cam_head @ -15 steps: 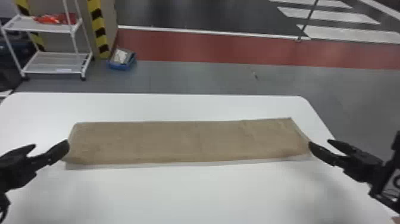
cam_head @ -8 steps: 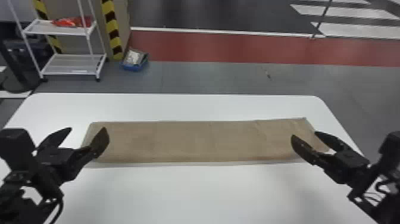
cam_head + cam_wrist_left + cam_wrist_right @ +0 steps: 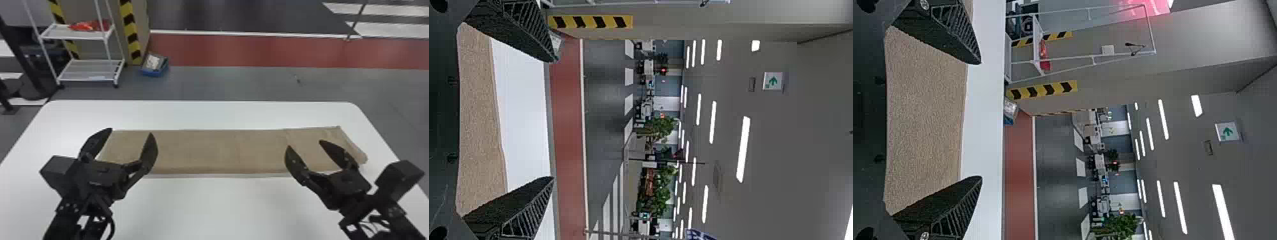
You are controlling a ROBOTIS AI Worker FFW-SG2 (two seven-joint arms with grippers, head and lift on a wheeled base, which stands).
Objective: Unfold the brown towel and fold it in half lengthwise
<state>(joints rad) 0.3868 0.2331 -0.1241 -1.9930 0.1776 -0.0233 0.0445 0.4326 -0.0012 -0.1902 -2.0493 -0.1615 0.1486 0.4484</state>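
Left end effector (image 3: 131,132) is holding its fingers wide with nothing between them, hovering by the left end of the brown towel (image 3: 220,150); right end effector (image 3: 305,144) is likewise standing wide and empty, towards the towel's right end. Change noted: both are shifting inward from the towel's outer ends, and are apparently lifting, compared with a second ago. Towel is keeping its shape and place meanwhile, lying as a long, narrow, flat strip on the bench (image 3: 223,207), running roughly parallel to the far edge, its right end sitting nearer the right edge. A thin pale band is showing along its near side; cannot tell whether lower layer or shadow. Reading: the lengthwise fold is probably standing complete, and the arms are likely backing off. Remaining risk: a low fingertip catching the top layer and skewing the fold.
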